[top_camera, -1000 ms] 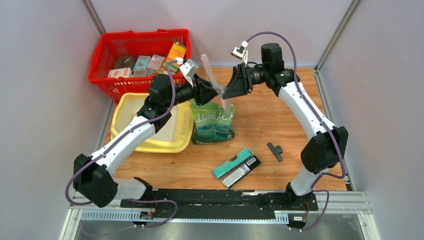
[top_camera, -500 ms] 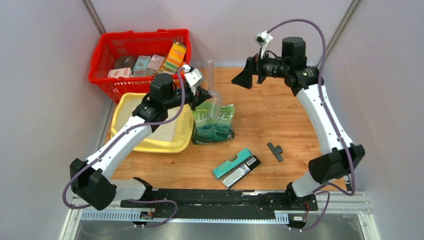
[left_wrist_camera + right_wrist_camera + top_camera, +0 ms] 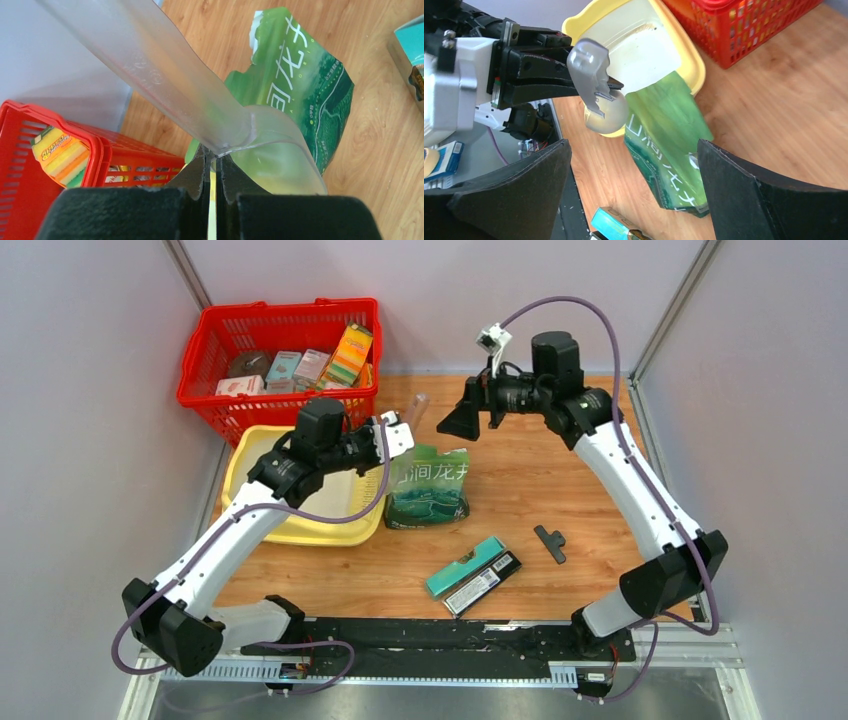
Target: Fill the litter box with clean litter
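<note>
- The litter box (image 3: 262, 455) lies flat and open side up on the left of the table (image 3: 560, 475), just in front of the red basket (image 3: 215, 345).
- Its long axis runs roughly left to right across the table. The left arm reaches over it and hides much of it in the top view.
- Its cream inside shows in the right wrist view, and no pile of granules can be made out there.
- A green bag (image 3: 428, 490) stands at the litter box's right end, its top edge against the yellow rim.
- The left gripper (image 3: 398, 436) is clamped narrow on a translucent scoop (image 3: 165, 80), its fingers pinching the thin wall where the handle meets the bowl.
- The scoop's handle points up and away from the left gripper, toward the far right, and its bowl hangs over the top of the bag.
- The right gripper (image 3: 463, 420) hovers over the far middle of the table with its jaws spread wide, holding nothing and facing the scoop.
- Near the front of the table lie a teal box (image 3: 464, 566), a black box (image 3: 486, 582) touching it, and a small black T-shaped piece (image 3: 549, 543) apart from them.
</note>
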